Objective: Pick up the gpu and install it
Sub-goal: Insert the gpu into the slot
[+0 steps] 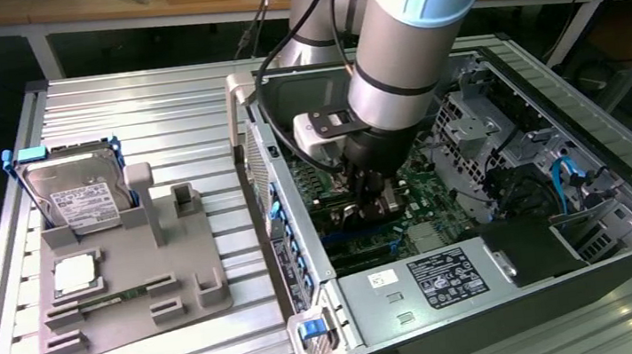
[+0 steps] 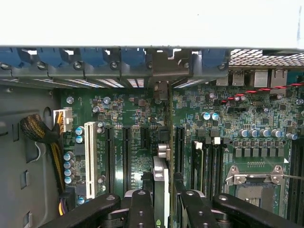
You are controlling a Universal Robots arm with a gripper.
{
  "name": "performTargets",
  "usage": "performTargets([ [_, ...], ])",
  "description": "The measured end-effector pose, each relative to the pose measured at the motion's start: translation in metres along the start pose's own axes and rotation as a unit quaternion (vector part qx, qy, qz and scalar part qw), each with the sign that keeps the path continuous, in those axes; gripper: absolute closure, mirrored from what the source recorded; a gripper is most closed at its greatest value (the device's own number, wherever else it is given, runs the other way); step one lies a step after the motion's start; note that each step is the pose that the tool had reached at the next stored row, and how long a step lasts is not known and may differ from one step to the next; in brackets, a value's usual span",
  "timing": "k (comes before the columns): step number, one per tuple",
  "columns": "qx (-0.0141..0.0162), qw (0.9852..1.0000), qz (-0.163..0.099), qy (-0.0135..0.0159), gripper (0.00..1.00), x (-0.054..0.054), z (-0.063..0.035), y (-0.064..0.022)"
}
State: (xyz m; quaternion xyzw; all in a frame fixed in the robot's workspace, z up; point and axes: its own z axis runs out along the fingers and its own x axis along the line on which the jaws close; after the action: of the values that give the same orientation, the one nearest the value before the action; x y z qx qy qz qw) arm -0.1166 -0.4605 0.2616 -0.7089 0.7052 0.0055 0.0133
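Ribbed, dull silvery metal tabletop (image 1: 140, 99) across the upper left; matt grey plastic holder (image 1: 172, 274) lower left. Hard drive (image 1: 74, 191): bright metal, white paper label, blue plastic frame (image 1: 25, 156). Glossy green motherboard (image 2: 137, 114). Matt black hand (image 2: 161, 194); gpu (image 2: 160, 175) edge pale, metallic.

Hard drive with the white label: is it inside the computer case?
No, the hard drive stands in the grey holder beside the case.
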Motion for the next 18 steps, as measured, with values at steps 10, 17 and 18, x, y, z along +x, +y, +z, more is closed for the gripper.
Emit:
performTargets([
  [10, -0.0001, 1.0, 0.0, 0.0001, 0.73, 0.0, 0.0009, 0.0],
  [17, -0.0001, 1.0, 0.0, 0.0002, 0.73, 0.0001, 0.0009, 0.0],
  [18, -0.0001, 1.0, 0.0, 0.0002, 0.73, 0.0, 0.0009, 0.0],
])
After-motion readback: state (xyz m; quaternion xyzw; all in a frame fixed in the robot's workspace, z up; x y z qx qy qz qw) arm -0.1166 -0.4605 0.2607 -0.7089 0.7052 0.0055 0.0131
